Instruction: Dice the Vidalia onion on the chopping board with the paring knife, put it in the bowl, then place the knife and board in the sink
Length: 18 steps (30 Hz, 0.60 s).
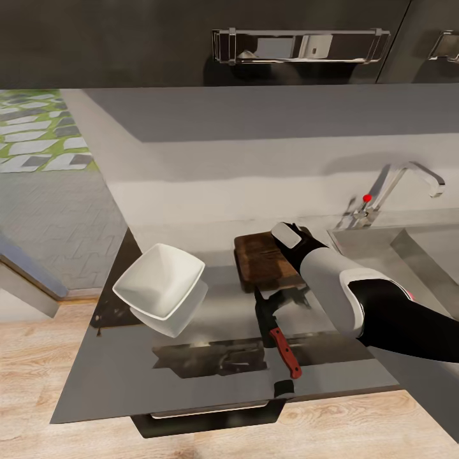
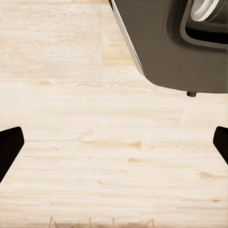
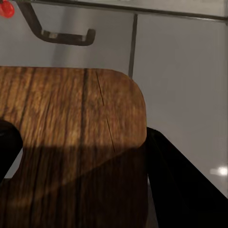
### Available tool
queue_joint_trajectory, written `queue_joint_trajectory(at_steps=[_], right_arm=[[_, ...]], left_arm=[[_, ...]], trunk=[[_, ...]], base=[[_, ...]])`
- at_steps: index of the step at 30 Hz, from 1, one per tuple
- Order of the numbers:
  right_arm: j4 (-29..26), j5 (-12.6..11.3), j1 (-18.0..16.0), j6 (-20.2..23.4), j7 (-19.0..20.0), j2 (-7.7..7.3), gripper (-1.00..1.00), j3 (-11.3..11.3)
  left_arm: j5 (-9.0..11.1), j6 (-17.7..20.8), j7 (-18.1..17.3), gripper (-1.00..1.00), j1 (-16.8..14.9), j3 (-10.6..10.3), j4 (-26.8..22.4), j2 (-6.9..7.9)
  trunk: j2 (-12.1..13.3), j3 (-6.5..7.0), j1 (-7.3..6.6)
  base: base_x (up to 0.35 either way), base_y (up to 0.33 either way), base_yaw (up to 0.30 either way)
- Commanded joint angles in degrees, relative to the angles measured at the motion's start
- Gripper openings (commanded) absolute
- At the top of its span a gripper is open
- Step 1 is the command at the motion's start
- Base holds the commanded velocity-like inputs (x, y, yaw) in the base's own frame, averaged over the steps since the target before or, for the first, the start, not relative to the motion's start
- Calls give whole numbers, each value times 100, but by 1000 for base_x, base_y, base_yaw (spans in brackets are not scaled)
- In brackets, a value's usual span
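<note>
Reaching over the chopping board (image 1: pixel 261 260), the right hand (image 3: pixel 80 156) straddles its corner, fingers closed on the board. Knife (image 1: pixel 280 344) lies on the desk (image 1: pixel 191 376) — bowl (image 1: pixel 159 279) looks empty; dicing apparently remains.

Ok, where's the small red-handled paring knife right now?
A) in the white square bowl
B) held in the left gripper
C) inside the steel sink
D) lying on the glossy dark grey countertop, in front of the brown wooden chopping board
D: the head view shows the paring knife flat on the countertop, nearer the robot than the chopping board.
</note>
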Motion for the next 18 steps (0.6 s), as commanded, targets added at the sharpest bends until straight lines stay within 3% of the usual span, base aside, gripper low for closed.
queue_joint_trajectory(at_steps=[1, 18], right_arm=[[-2, -21, -4, -48, 1, 1, -100, 6], [-2, -44, -4, -48, -6, 1, -100, -3]], left_arm=[[36, -5, -3, 100, 4, 13, -11, -4], [36, -3, -3, 100, 4, 13, -3, 0]], trunk=[[-10, -9, 3], [-10, -9, 3]], base=[[0, 0, 0], [0, 0, 0]])
